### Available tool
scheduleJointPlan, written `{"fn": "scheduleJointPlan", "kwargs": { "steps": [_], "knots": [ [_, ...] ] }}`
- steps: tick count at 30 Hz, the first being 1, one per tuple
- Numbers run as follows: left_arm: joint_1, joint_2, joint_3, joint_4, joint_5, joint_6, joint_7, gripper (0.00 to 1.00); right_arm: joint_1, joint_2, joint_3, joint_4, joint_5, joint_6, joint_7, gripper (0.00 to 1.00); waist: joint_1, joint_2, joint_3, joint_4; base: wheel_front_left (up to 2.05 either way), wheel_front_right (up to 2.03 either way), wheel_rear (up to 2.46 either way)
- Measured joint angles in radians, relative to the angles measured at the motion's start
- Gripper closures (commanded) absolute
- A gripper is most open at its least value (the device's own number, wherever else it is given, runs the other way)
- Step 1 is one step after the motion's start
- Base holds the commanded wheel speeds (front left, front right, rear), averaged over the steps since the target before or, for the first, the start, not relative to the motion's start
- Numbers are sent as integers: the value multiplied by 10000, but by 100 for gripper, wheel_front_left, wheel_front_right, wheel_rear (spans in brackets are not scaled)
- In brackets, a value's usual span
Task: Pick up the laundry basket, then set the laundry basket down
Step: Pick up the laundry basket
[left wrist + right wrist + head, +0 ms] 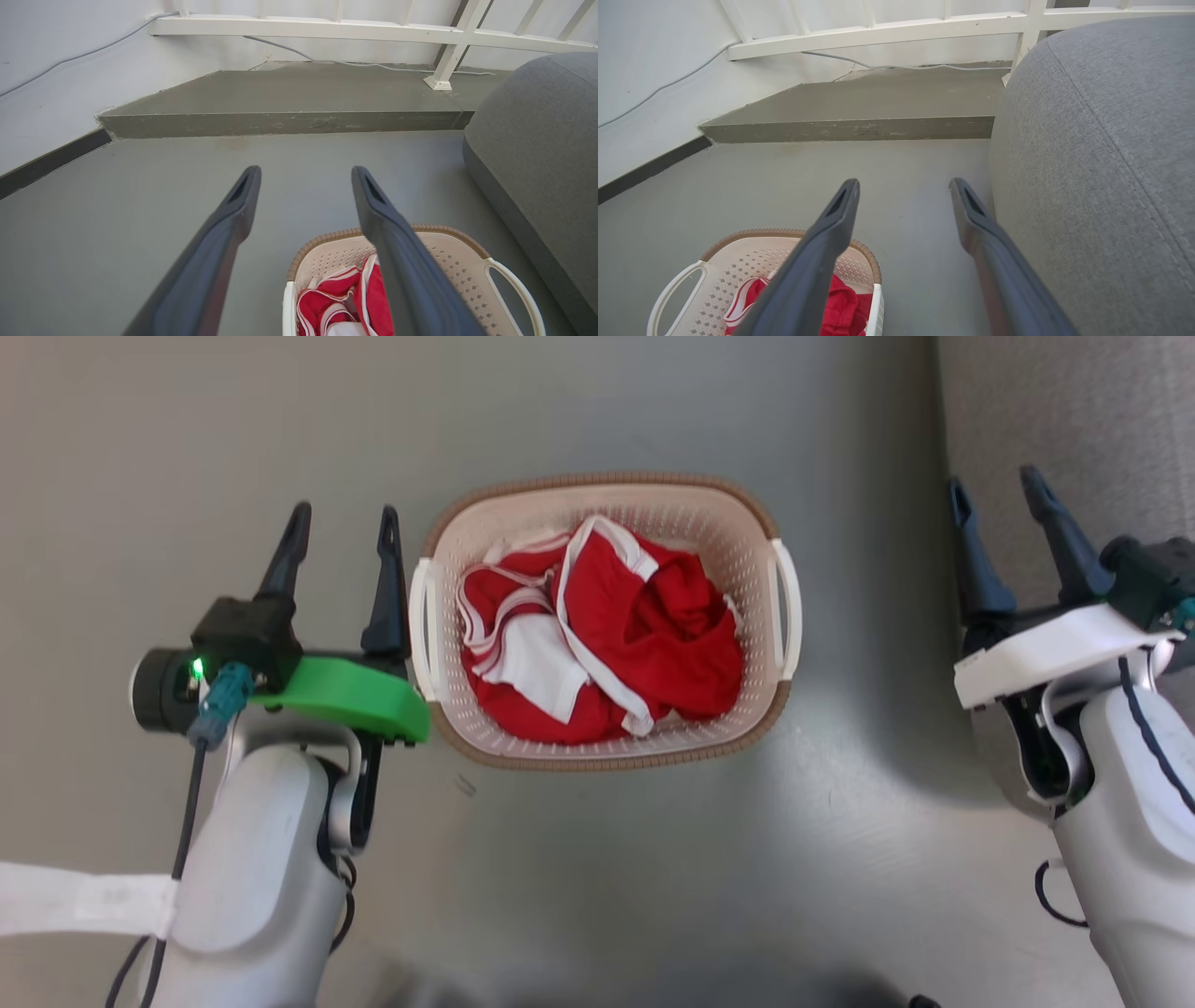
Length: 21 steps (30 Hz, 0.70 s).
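Our left gripper (344, 513) sat at the middle left of the head view. Its two dark fingers were spread apart with nothing between them. Its inner finger (385, 579) ran just beside the white handle (420, 625) on the left of the laundry basket (607, 482), and we could not tell whether they touched. Our right gripper (991, 478), at the right edge, was likewise parted and empty. It was well apart from the basket and overlapped a grey upholstered cushion (1074, 420) in the upper right corner.

Between the two grippers, at the centre of the frame, the basket stood on the grey floor (653, 859) with crumpled red-and-white clothing (644, 644) inside it. We saw the basket at the bottom right of centre in the left wrist view, partly behind one finger, and at the lower left in the right wrist view. Across the upper part of both wrist views ran a raised grey step (280, 123) and a white railing (327, 28).
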Motion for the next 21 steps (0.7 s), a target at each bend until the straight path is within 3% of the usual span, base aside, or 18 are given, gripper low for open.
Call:
{"fn": "scheduleJointPlan", "kwargs": {
  "steps": [11, 21],
  "knots": [
    [-1455, -157, 38, 355, 4, -4, 0, 0, -1163, -10, -61, -63, -23, 134, -23, 0, 1, 0, 1586, 31, 0, 0, 0],
    [-2322, -230, 19, 1519, -8, -336, -2, 0, -1839, 109, 6, 368, -44, 232, -25, 0, 0, 0, 2704, 60, 0, 0, 0]
  ]
}}
